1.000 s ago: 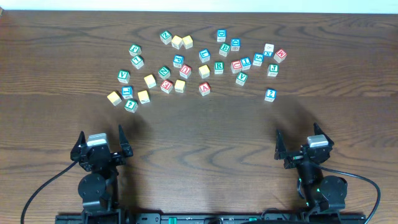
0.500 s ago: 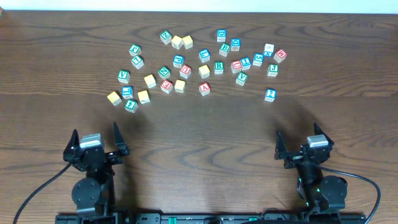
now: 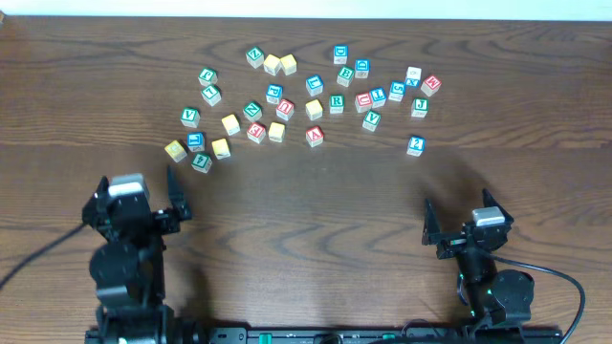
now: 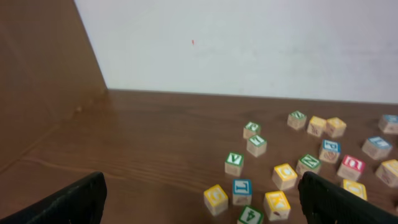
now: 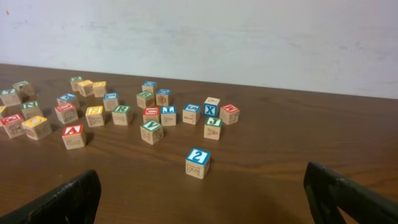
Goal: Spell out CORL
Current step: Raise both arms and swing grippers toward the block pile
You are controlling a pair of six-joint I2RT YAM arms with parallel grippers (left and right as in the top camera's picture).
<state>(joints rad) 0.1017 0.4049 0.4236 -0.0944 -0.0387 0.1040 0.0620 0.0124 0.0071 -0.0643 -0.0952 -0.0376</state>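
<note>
Hovering near the front edge of the tabletop (image 3: 306,205), the left end effector (image 3: 137,188) and right end effector (image 3: 459,214) stand wide open and empty, bare wood separating them from the letter blocks (image 3: 314,110).

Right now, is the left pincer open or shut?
Open. The left pincer shows its fingers at opposite edges of the wrist view, letter blocks visible between them, nothing held.

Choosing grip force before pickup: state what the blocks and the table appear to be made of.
Blocks: probably light wood, going by the pale tan, bare-looking sides. The faces carry matte painted or printed coloured borders and characters. Table: dark brown wood or wood-look laminate, with long grain lines and a soft sheen. The pictures cannot settle which.
</note>
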